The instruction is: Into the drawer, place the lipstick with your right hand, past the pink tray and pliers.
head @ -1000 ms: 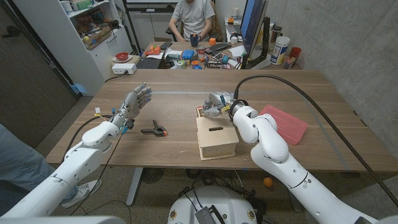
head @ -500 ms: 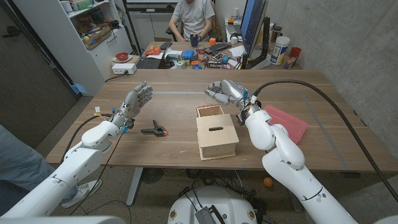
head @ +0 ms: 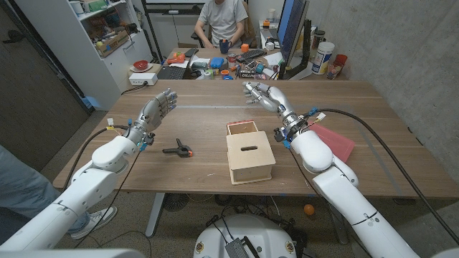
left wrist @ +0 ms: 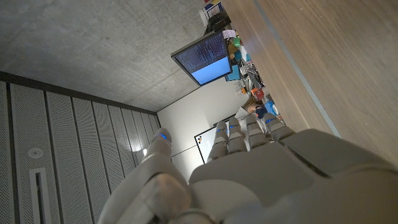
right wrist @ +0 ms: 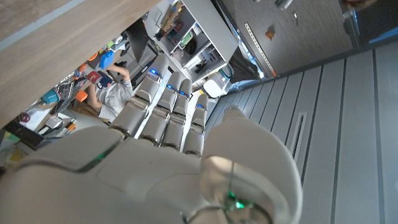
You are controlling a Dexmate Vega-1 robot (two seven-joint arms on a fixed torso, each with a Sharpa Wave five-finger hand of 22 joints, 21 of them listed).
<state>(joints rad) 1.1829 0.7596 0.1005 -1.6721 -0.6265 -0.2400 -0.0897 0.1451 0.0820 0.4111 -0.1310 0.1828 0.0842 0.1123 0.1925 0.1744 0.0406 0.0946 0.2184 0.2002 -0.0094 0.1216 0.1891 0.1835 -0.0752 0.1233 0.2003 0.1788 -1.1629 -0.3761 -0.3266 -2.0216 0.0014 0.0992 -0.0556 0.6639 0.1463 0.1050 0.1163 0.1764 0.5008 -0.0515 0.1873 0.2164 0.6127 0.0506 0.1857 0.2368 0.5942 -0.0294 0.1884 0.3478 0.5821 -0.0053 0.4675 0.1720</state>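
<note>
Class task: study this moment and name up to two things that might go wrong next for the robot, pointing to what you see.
1. The drawer of the wooden box stands open; a low pass of the right hand might knock it or shift the box.
2. The pink tray lies partly under the right arm, so lowering that arm may push it toward the table's edge.

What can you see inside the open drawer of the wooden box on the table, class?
The drawer stands pulled out at the far end of the wooden box. Only a pale wooden interior with a reddish rim shows; from the head view no lipstick can be made out, and the box covers the part beneath its top.
</note>
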